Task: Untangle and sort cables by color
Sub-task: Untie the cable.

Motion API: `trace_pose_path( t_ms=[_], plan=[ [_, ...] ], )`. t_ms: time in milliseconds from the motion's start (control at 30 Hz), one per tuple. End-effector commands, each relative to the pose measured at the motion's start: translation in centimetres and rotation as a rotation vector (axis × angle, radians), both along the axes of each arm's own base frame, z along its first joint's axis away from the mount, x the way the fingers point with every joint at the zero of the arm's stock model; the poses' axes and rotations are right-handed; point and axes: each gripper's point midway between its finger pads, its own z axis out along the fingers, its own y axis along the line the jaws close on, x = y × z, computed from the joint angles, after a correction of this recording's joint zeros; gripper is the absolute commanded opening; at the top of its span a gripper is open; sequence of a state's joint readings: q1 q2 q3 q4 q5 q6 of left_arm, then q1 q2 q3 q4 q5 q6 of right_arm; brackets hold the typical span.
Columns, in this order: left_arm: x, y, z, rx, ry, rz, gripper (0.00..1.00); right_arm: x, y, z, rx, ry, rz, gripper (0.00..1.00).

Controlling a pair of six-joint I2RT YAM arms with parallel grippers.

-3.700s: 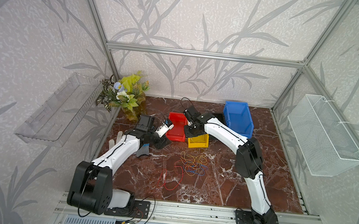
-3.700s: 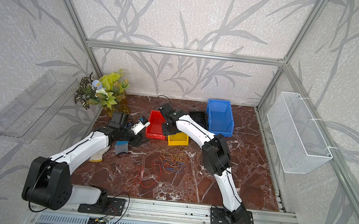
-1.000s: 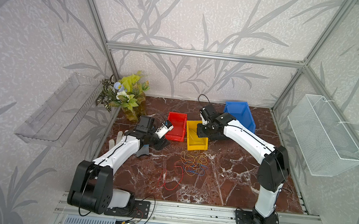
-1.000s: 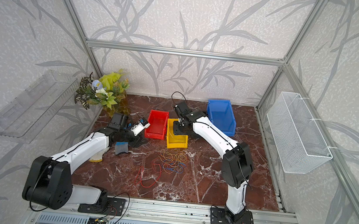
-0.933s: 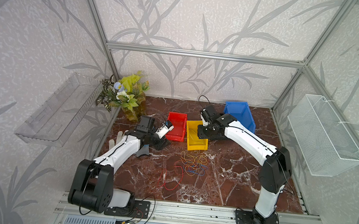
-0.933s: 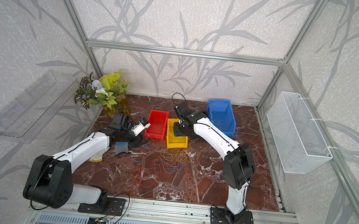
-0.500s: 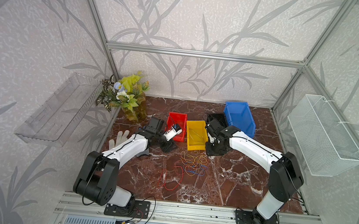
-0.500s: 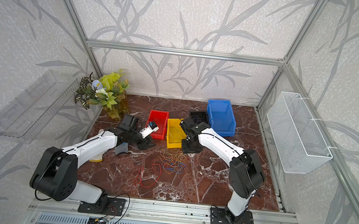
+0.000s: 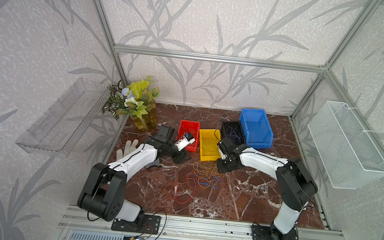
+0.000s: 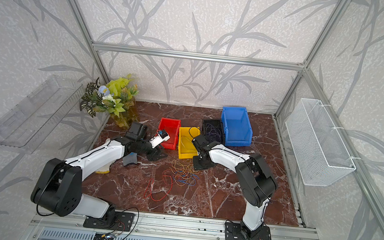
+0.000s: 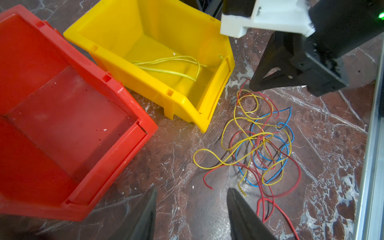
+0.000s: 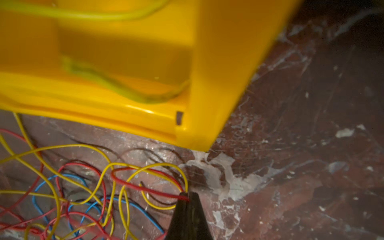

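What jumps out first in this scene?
A bright tangle of red, yellow and blue cables sprawls mid-table on the dark marble. Behind it stand a red bin, a yellow bin and a blue bin. The right gripper pinches strands at the tangle's edge, beside the yellow bin.

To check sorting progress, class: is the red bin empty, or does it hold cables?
Empty as far as visible: the left wrist view shows the red bin bare inside, while the yellow bin holds yellow cables.

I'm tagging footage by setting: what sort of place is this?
Probably a robot test cell: an aluminium frame with wallpapered panels encloses a marble-look tabletop, two robot arms are bolted to a front rail, and tangled cables lie beside sorting bins.
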State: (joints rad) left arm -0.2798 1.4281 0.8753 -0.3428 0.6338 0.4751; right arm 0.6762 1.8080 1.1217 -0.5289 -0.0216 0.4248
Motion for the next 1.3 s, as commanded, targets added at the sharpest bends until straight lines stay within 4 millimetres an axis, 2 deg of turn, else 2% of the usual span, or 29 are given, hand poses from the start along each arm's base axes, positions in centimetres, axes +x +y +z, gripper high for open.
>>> trace_pose_path(
  t_ms=[0,167,367,467,567,733,833,900,1100,1200,1267],
  plan=[
    [-1.0,-0.6,2.3,-0.039,-0.008,-0.067,0.57,1.3,0.9,4.7,0.06,-0.217,0.058,0.0],
    [-0.8,-2.2,8.8,-0.156,-0.046,-0.144,0.58,-1.0,2.8,13.5,0.117,-0.484,0.242,0.0],
    [-0.3,-4.4,16.4,-0.328,-0.144,-0.241,0.64,-2.6,3.9,23.3,0.159,-0.67,0.346,0.0],
    [-0.2,-5.5,18.6,-0.387,-0.17,-0.289,0.66,-4.1,5.5,27.5,0.212,-0.728,0.416,0.0],
    [-0.7,-6.6,19.7,-0.425,-0.174,-0.338,0.68,-4.8,6.3,30.2,0.248,-0.758,0.447,0.0],
    [-3.2,-8.0,20.2,-0.467,-0.16,-0.468,0.71,-4.7,6.9,32.0,0.295,-0.798,0.442,0.0],
    [-4.3,-8.0,20.3,-0.484,-0.152,-0.514,0.71,-4.6,7.0,31.9,0.301,-0.802,0.432,0.0],
    [-4.2,-8.0,20.1,-0.466,-0.163,-0.512,0.73,-4.6,7.0,31.6,0.302,-0.796,0.431,0.0],
    [-3.3,-7.6,17.1,-0.349,-0.197,-0.474,0.7,-5.7,7.0,31.8,0.358,-0.803,0.459,0.0],
    [-3.9,-7.4,15.5,-0.33,-0.178,-0.496,0.69,-6.5,6.4,32.4,0.387,-0.856,0.494,0.0],
    [-5.2,-7.1,14.7,-0.306,-0.186,-0.564,0.66,-6.4,5.3,32.7,0.367,-0.889,0.469,0.0]
  ],
)
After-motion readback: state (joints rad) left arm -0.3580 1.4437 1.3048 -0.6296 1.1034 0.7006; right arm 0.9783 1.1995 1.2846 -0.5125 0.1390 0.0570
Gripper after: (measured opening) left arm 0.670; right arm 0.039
